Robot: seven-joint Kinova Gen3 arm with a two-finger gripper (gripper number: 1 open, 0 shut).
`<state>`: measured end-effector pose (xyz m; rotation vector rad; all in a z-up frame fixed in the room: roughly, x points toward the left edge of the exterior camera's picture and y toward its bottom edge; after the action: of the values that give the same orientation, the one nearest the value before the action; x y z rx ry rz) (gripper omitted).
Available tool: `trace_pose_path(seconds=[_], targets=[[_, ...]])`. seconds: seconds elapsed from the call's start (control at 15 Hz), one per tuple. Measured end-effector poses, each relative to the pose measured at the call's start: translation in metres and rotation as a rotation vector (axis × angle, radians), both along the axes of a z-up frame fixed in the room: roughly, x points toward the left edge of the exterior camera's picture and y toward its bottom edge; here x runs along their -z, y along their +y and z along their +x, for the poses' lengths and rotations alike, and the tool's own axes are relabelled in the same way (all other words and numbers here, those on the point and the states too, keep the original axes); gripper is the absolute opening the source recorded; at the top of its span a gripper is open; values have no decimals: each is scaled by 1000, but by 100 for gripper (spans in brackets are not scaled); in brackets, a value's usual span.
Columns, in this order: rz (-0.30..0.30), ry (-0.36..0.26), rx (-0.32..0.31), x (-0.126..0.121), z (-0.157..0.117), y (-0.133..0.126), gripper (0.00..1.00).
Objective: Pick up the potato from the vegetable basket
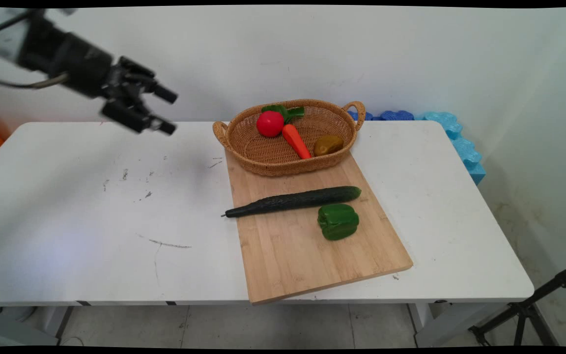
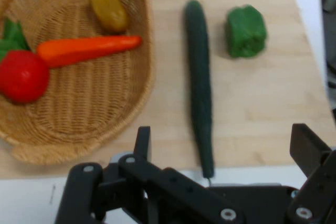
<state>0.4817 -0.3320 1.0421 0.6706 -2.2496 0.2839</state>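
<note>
Black and empty, the gripper (image 1: 157,110) hung in the air above the left part of the table (image 1: 91,206), with its two fingers (image 2: 143,141) spread wide and nothing between them. It was well apart from every object and touched none of them. It pointed toward the board (image 1: 307,246), which lay on the right half of the table.

On the board, the cucumber (image 1: 293,200) lay across, and its thin stem end reached a little over the board's left edge, on the side of the gripper. This was the nearest thing to the gripper. Just beside the cucumber, on the near side, sat the green pepper (image 1: 338,221); the two did not touch.

At the far end of the board stood the basket (image 1: 263,155). Inside it were a tomato (image 1: 269,123) with green leaves (image 1: 285,111) behind it, a carrot (image 1: 296,141) beside the tomato, and a brownish potato (image 1: 328,145) a little apart, near the right wall.
</note>
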Motion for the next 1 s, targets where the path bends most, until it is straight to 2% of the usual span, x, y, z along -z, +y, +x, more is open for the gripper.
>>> trace_pose_path(seconds=[0.4,0.67,1.0], targets=[[30,-14,-136,2,-68,-71,100],[63,-22,-235,22,-119,-126,100],[110,-32,-325,59,-174,-189,100]])
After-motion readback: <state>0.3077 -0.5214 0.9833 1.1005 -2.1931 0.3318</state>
